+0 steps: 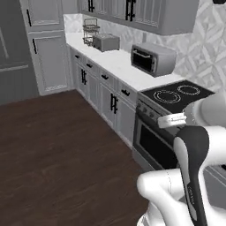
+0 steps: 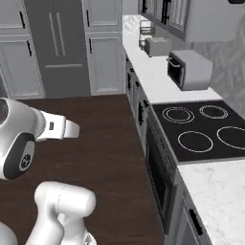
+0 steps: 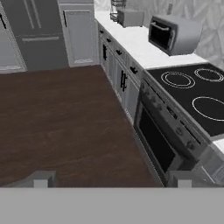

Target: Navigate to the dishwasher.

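arm [image 1: 194,167] rises at 5 o'clock in the left base view. in the hand view the gripper [image 3: 110,179] sits at 6 o'clock, its two fingertips [image 3: 41,178] set wide apart with nothing between them: jaws released, over bare dark wood floor [image 3: 65,122]. a run of kitchen units extends from 4 o'clock up to 12 o'clock in the left base view. the black glass-top stove [image 1: 176,95] is the nearest unit there, at 3 o'clock, with its oven door [image 1: 152,145] below it. beyond it lies a white counter [image 1: 119,62] over light grey cabinets with black handles. on that counter, a toaster oven [image 1: 152,58] stands just beside the stove at 1 o'clock, a toaster [image 1: 106,43] stands farther along at 12 o'clock, and a wire rack [image 1: 90,31] is just behind the toaster. a dark grey refrigerator [image 2: 57,48] stands at the far end of the floor, at 11 o'clock in the right base view, between tall light grey cabinet doors. dishwasher [image 2: 187,228]: probable id only. in the right base view, at 5 o'clock, a grey front with a black bar handle near its top sits under the marble counter on the near side of the stove, touching the stove's side. it is largely cut by the frame edge, so i cannot confirm more of it.
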